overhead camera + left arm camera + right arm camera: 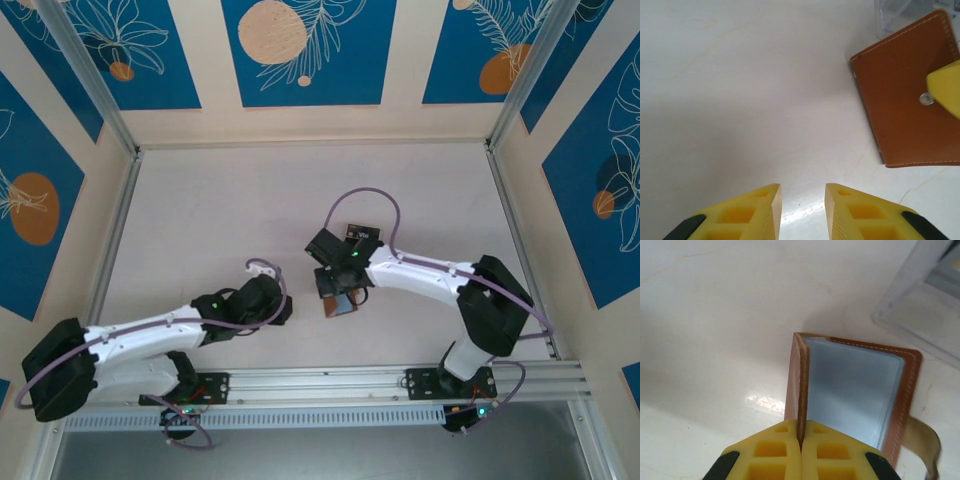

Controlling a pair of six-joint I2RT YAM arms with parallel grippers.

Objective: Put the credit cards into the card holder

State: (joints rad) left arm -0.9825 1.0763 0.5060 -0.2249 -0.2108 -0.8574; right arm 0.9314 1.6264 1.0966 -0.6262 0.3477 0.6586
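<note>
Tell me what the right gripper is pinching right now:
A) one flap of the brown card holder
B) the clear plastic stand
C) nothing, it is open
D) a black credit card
A: in the right wrist view the right gripper is shut on the edge of one brown leather flap of the card holder, which stands open with its grey-blue pockets exposed.
</note>
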